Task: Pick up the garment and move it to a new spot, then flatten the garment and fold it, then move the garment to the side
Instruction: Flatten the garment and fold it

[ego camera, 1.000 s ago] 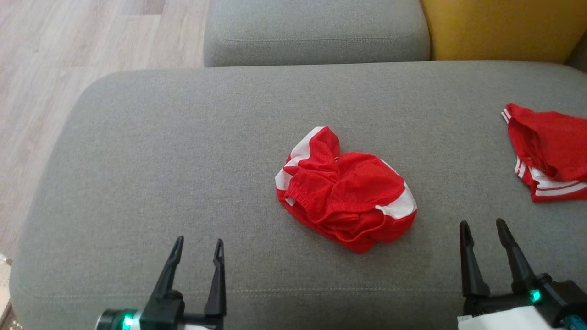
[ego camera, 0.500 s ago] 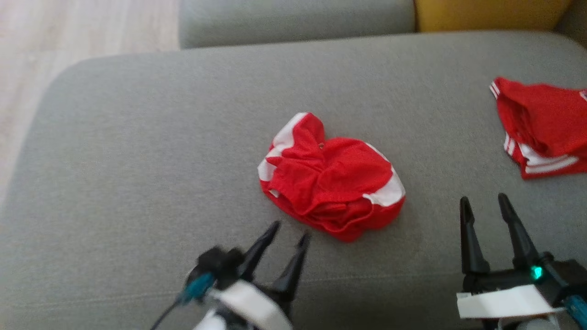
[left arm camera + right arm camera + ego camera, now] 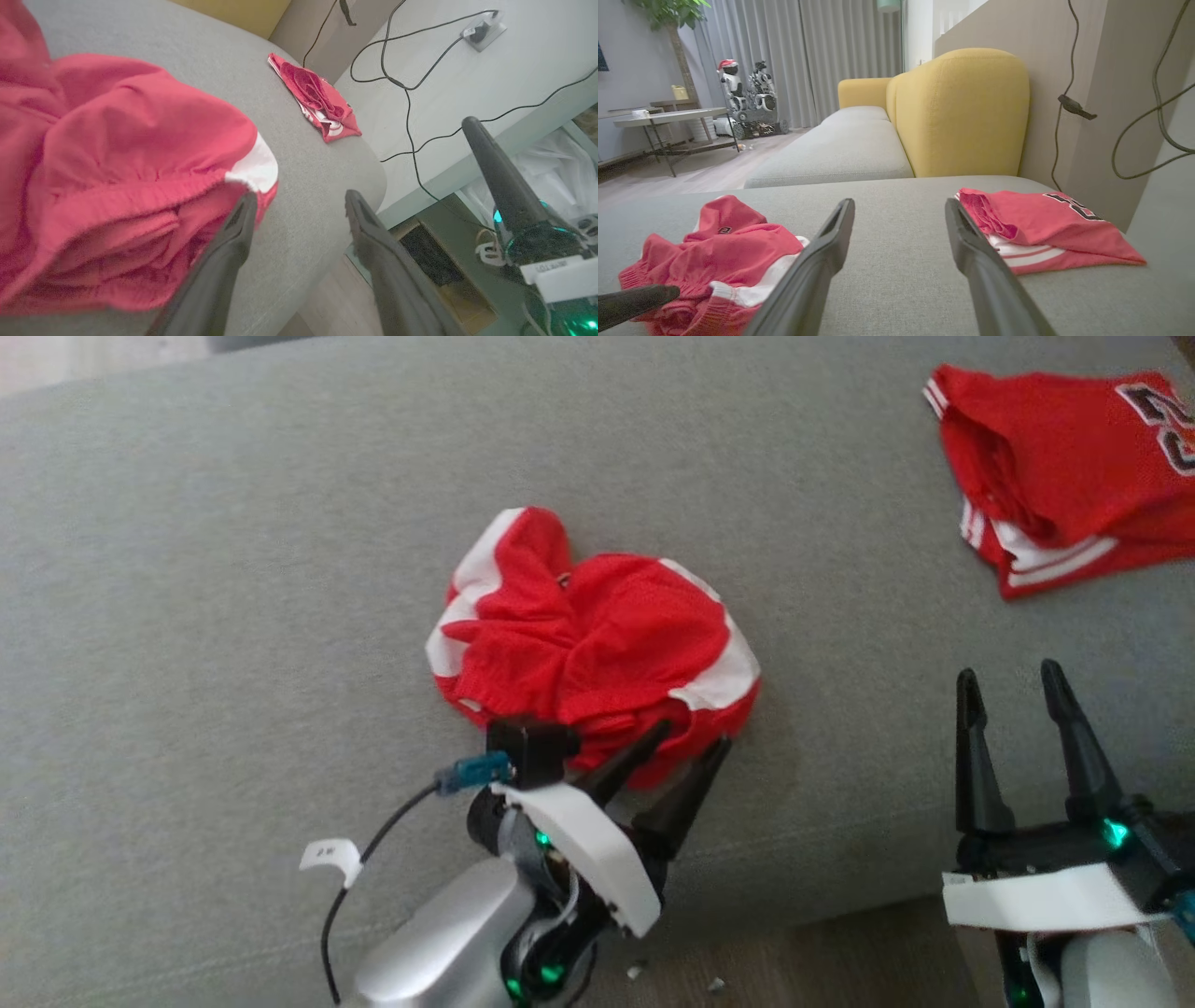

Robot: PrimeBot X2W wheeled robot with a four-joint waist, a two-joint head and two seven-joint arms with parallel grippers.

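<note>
I'm on a grey sofa cushion (image 3: 233,569), yellow backrest (image 3: 962,112) behind, wood floor (image 3: 691,172), cables (image 3: 1071,105) down the wall. Garment (image 3: 588,635) crumpled mid-cushion; red jersey (image 3: 1055,476) well apart, right. Left tool (image 3: 693,735) wide open at the garment's near edge, gripping nothing. Right tool (image 3: 1008,672) open, empty.

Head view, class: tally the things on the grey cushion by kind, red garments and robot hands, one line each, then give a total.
Red garments: 2, crumpled shorts and jersey
Robot hands: 2, left hand and right hand
Total: 4
</note>
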